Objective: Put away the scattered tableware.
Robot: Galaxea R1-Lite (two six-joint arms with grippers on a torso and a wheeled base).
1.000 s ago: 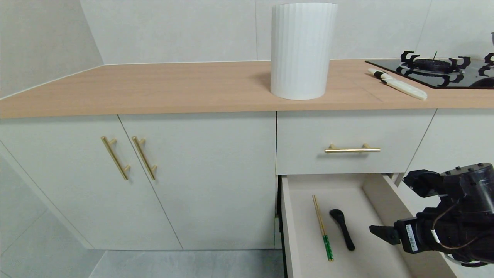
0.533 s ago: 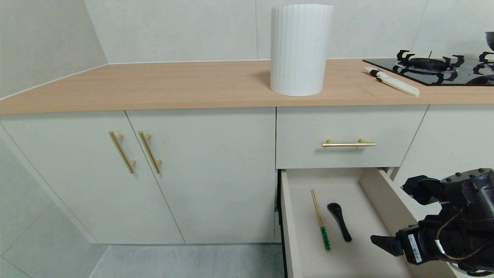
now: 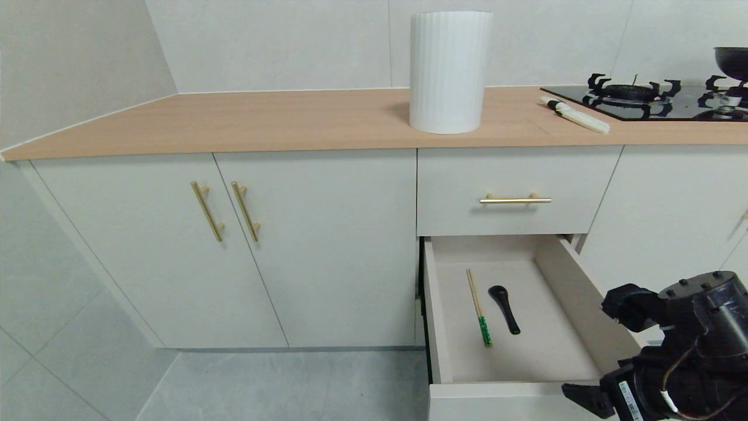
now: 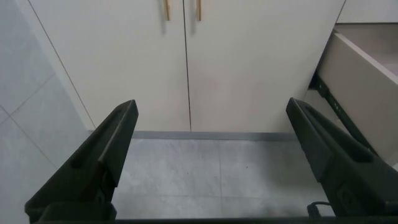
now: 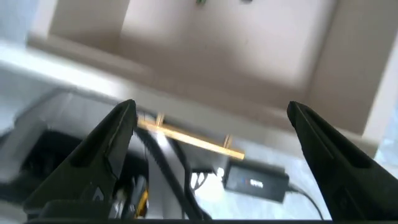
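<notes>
The lower drawer (image 3: 435, 316) stands pulled out. Inside it lie a pair of chopsticks (image 3: 478, 314) with green ends and a black spoon (image 3: 504, 309), side by side. A white-handled knife (image 3: 574, 114) rests on the wooden countertop (image 3: 280, 120) beside the hob. My right gripper (image 3: 605, 351) hangs open and empty at the drawer's front right corner. In the right wrist view it (image 5: 210, 107) is above the drawer front and its gold handle (image 5: 189, 138). My left gripper (image 4: 211, 109) is open and empty, low over the floor facing the cabinet doors.
A tall white ribbed container (image 3: 447, 71) stands on the countertop above the drawers. The gas hob (image 3: 643, 100) is at the back right. The upper drawer (image 3: 514, 193) is shut, as are the double cabinet doors (image 3: 234, 245) to the left. Grey tiled floor (image 3: 280, 386) lies below.
The whole head view has shifted as the camera drew back from the cabinets. The drawer's front edge has come into view. Chopsticks and spoon lie as before in the drawer.
</notes>
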